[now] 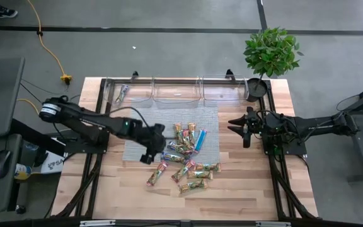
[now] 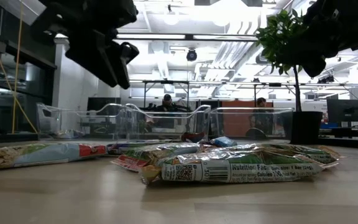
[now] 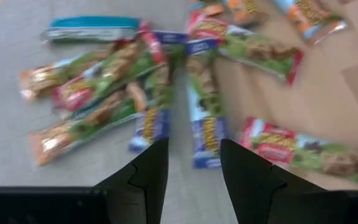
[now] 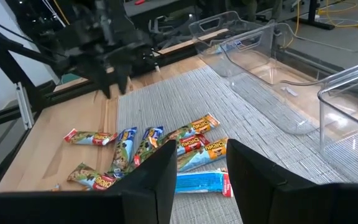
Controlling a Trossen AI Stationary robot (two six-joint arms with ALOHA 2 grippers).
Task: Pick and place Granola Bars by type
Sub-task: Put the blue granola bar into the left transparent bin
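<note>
My left gripper (image 1: pixel 151 156) hangs above the left edge of the pile of granola bars (image 1: pixel 184 154), fingers spread and holding nothing. The bars lie scattered over the near half of the grey woven mat (image 1: pixel 134 129) and spill onto the bare wooden table (image 1: pixel 93 189) beyond its near edge. From my left pincer the pile lies just to the right. In my left wrist view a blue-and-green wrapped bar (image 3: pixel 204 118) sits straight ahead of the gap between my fingers (image 3: pixel 151 171), its long axis running away from me, roughly in line with my reach. So I judge my jaws would close across its narrow width.

My right gripper (image 1: pixel 239 128) waits to the right of the mat, also spread and empty, well apart from the pile. The bright blue bar (image 1: pixel 200 140) is the one nearest it. The clear bins (image 1: pixel 176 90) stand along the far edge.
</note>
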